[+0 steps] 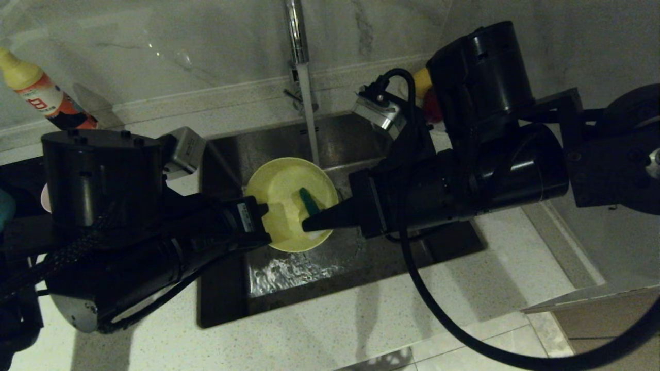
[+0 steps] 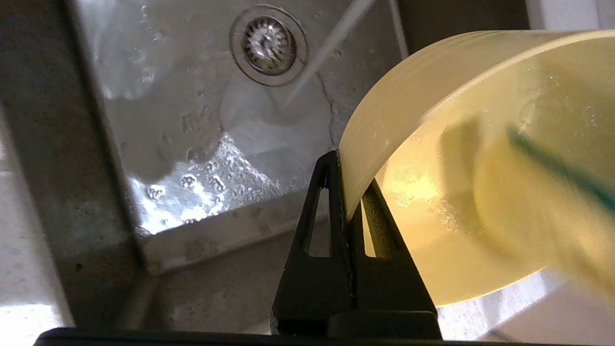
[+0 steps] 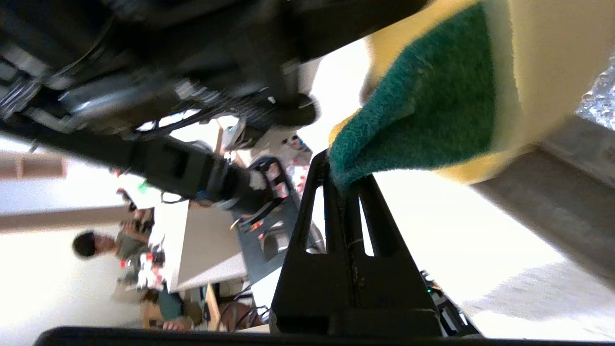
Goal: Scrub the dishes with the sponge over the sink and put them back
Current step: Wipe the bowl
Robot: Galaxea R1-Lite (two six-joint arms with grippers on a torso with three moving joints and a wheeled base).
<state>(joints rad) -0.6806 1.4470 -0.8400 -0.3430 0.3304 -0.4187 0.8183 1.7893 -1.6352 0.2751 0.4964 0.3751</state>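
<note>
Both arms fill the head view, so start with them: left pincer [image 1: 260,219] is pinched on the rim of the yellow bowl [image 1: 286,198], tilting it so the inside faces the other arm. Right pincer [image 1: 309,222] comes in from 3 o'clock, pressed tight on the sponge [image 1: 308,202], which sits inside the bowl, probably rubbing the wall, though that's hard to confirm. All of it hangs over the sink [image 1: 289,273] so the tap's stream [image 1: 309,118] at 12 o'clock and the drips land in the basin, not on the worktop [image 1: 309,335].
</note>
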